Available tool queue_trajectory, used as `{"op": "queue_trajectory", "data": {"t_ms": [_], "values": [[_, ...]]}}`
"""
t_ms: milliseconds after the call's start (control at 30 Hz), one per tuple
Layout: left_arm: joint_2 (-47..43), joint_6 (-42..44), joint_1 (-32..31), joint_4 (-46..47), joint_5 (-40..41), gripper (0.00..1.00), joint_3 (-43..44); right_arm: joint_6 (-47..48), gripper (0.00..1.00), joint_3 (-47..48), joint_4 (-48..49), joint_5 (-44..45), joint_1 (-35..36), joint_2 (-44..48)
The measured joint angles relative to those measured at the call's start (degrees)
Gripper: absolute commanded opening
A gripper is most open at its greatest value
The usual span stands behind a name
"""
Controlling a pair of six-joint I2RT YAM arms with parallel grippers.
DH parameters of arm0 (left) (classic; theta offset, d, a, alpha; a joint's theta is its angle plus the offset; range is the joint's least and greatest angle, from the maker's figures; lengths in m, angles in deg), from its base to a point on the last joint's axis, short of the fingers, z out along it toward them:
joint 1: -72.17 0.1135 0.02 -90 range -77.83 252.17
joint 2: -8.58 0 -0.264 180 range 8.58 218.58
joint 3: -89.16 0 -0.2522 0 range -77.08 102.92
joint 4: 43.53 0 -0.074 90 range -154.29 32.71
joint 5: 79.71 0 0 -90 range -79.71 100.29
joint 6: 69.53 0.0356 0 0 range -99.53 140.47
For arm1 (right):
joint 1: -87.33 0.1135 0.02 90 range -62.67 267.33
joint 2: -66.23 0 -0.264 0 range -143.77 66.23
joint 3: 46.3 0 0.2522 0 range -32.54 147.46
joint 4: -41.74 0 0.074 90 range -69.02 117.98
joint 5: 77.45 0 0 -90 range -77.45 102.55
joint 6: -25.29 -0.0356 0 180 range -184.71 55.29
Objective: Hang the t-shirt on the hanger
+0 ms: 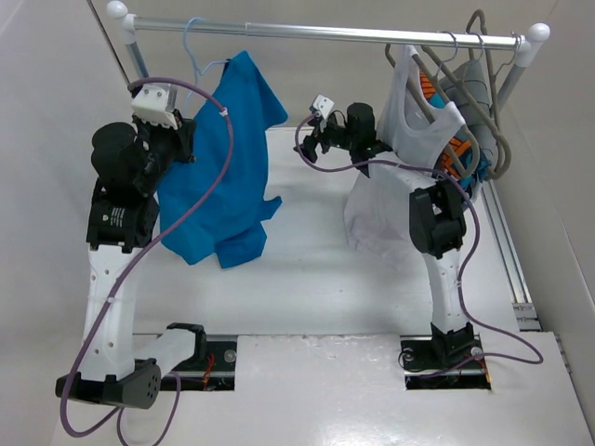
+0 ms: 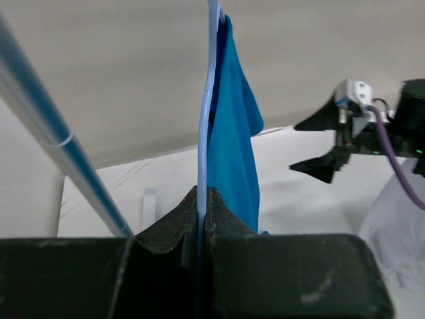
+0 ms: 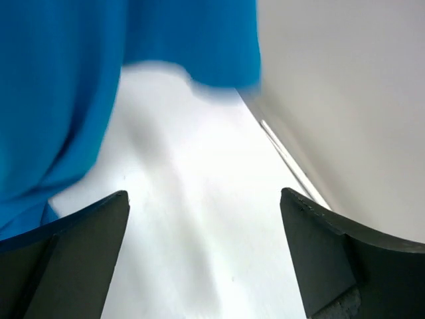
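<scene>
The bright blue t-shirt hangs draped on the pale-blue wire hanger, whose hook is on the rail at the back left. In the left wrist view the hanger wire runs up from between my fingers, with the t-shirt just right of it. My left gripper is shut on the hanger wire; it also shows in the top view at the shirt's left edge. My right gripper is open and empty, just right of the shirt. The right wrist view shows the t-shirt at upper left, apart from the gripper.
A metal rail spans the back on two posts. At its right end hang a white tank top, an orange-blue-white patterned garment and grey hangers. White walls stand left and behind.
</scene>
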Motion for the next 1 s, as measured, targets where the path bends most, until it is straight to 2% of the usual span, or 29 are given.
{"op": "queue_trajectory", "data": {"t_ms": [100,133,233,267,367,533,733,833,1000], "values": [[-1.9,-1.0,0.0,0.4,3.3,0.0,-2.0,0.7,1.0,-4.9,0.0,1.0,-0.6,3.7],[-2.3,-1.2,0.0,0.7,4.1,0.08,-2.5,1.1,1.0,-6.5,0.0,1.0,-0.7,5.0],[-2.9,-1.6,0.1,1.2,5.0,0.48,-3.8,2.4,1.0,-10.8,0.1,1.5,-0.7,8.0],[-3.0,-2.1,0.1,1.2,4.9,0.68,-4.2,2.9,1.0,-12.2,0.0,1.5,-0.7,8.9],[-2.9,-2.5,0.0,1.2,3.8,0.99,-4.8,4.3,1.0,-15.5,-0.5,1.6,-0.2,11.1],[-4.0,-1.7,0.0,0.7,3.0,0.99,-4.9,7.5,1.0,-20.2,-2.5,2.3,1.2,14.5],[-9.8,1.2,0.2,0.8,8.8,0.99,-4.9,11.2,1.0,-27.6,-5.2,4.3,4.2,20.2],[-15.5,1.9,1.3,1.9,13.6,0.99,-6.0,12.1,1.0,-32.2,-5.7,5.0,5.3,23.2],[-29.2,1.6,2.8,4.6,23.1,0.99,-15.5,13.1,1.0,-40.3,-6.9,7.2,6.4,28.2]]}}
